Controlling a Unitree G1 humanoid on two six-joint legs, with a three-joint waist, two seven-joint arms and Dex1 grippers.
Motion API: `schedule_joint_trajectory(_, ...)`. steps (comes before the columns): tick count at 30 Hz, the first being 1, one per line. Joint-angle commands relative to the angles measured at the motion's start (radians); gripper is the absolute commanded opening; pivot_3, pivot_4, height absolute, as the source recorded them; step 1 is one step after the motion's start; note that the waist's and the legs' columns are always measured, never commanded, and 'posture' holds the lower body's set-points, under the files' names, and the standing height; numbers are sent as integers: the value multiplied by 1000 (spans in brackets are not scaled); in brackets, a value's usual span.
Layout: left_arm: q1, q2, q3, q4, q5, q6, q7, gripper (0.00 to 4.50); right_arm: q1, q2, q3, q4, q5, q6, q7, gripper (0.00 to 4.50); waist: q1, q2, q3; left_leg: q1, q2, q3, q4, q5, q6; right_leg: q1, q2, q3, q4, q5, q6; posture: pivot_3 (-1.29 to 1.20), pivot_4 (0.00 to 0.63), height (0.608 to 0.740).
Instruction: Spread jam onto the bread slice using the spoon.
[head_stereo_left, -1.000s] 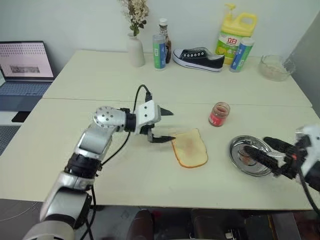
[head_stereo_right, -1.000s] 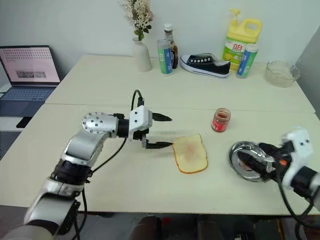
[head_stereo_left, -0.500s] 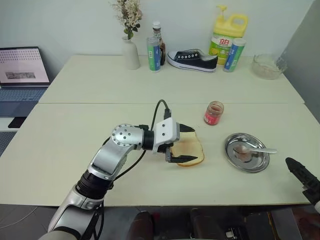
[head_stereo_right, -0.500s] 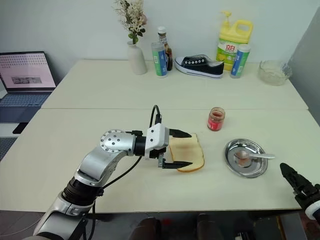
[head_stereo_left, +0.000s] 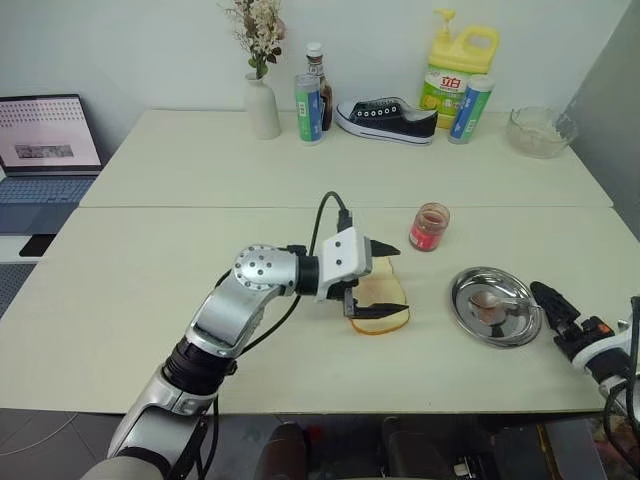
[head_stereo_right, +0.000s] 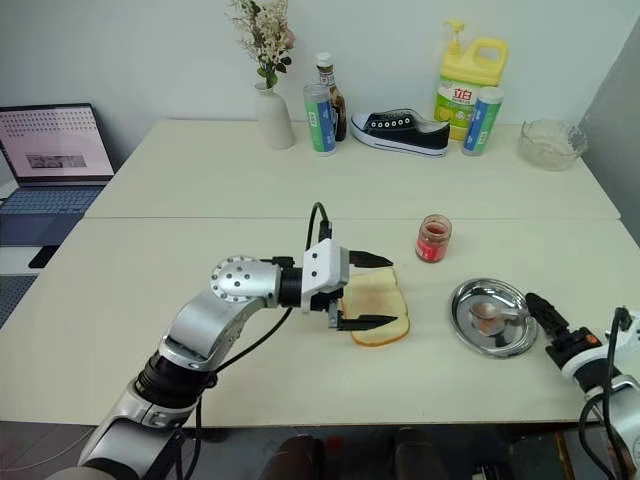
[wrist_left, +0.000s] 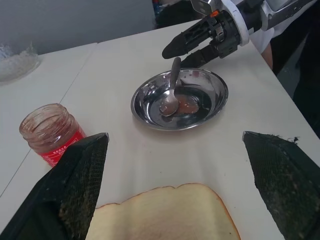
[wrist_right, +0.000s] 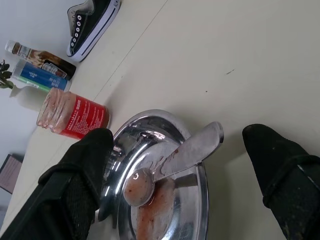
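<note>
The left tool (head_stereo_left: 378, 282) hovers with its two black fingers wide apart above the bread slice (head_stereo_left: 380, 303), which lies flat on the tabletop (head_stereo_left: 150, 290) below them; nothing is clamped, and the placing reads as a brace in waiting, ready to keep the slice from sliding once jam is drawn across it. The right tool (head_stereo_left: 548, 301) is likewise spread and empty, just beside the rim of the round steel dish (head_stereo_left: 462, 300), its tips aimed at the spoon (wrist_left: 171, 95), whose handle overhangs that rim toward the tool while its bowl sits in a reddish smear in the dish. That overhang is the likely reason for the low, level approach: the handle offers the one part a finger can get under. The jam (head_stereo_left: 429, 229), in its small clear jar with a red label, stands open beyond the left tool's far finger, near the bread and between it and the dish, within short reach of either arm. The tabletop is pale, smooth and matt, two slabs meeting at a seam beyond the jar. Along its far edge, well apart from both tools, stand a vase of dried flowers (head_stereo_left: 262, 95), bottles, a black shoe (head_stereo_left: 387, 119), a yellow detergent jug (head_stereo_left: 449, 75) and a glass bowl (head_stereo_left: 541, 132); a laptop (head_stereo_left: 45, 140) sits off to the left against a plain white wall.
</note>
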Motion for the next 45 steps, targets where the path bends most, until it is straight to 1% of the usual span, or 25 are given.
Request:
schedule_joint_trajectory(1, -1, 7, 18, -48, -7, 8, 16, 4482, -24, -8, -13, 12, 15, -2, 13, 4500, 0, 0, 0, 0, 0, 0, 0, 0, 0, 0, 0, 0, 0, 0, 0, 0, 150, 740)
schedule_joint_trajectory(7, -8, 13, 22, -48, -7, 9, 24, 4482, -66, 0, 8, 43, 4, 3, 24, 4500, -2, 0, 0, 0, 0, 0, 0, 0, 0, 0, 0, 0, 0, 0, 1, 0, 150, 740)
schedule_joint_trajectory(12, -7, 20, 24, -52, -9, 9, 27, 4482, -65, 6, 9, 45, 2, 0, 31, 4500, -2, 0, 0, 0, 0, 0, 0, 0, 0, 0, 0, 0, 0, 0, 1, 0, 150, 740)
schedule_joint_trajectory(15, -3, 22, 24, -56, -8, 9, 27, 4500, -58, 16, -1, 39, 2, -10, 22, 3893, -2, 0, 0, 0, 0, 0, 0, 0, 0, 0, 0, 0, 0, 0, 1, 0, 150, 740)
schedule_joint_trajectory(23, -12, 18, 20, -47, -9, 4, 25, 4500, -47, 28, -14, 30, 1, -26, 14, 1135, -2, 0, 0, 0, 0, 0, 0, 0, 0, 0, 0, 0, 0, 0, 1, 0, 150, 740)
schedule_joint_trajectory(25, -15, 17, 19, -46, -10, 3, 23, 4500, -43, 29, -17, 30, -2, -33, 13, 314, -2, 0, 0, 0, 0, 0, 0, 0, 0, 0, 0, 0, 0, 0, 1, 0, 150, 740)
schedule_joint_trajectory(26, -15, 17, 19, -45, -10, 2, 23, 4500, -40, 30, -18, 30, -2, -36, 13, 45, -2, 0, 0, 0, 0, 0, 0, 0, 0, 0, 0, 0, 0, 0, 1, 0, 150, 740)
schedule_joint_trajectory(45, -17, 17, 21, -38, -7, -9, 25, 4500, -33, 40, 10, 22, -35, -53, 16, 45, -1, 0, 0, 1, 0, 0, 0, 0, 0, 1, 0, 0, 0, 0, 1, 0, 150, 740)
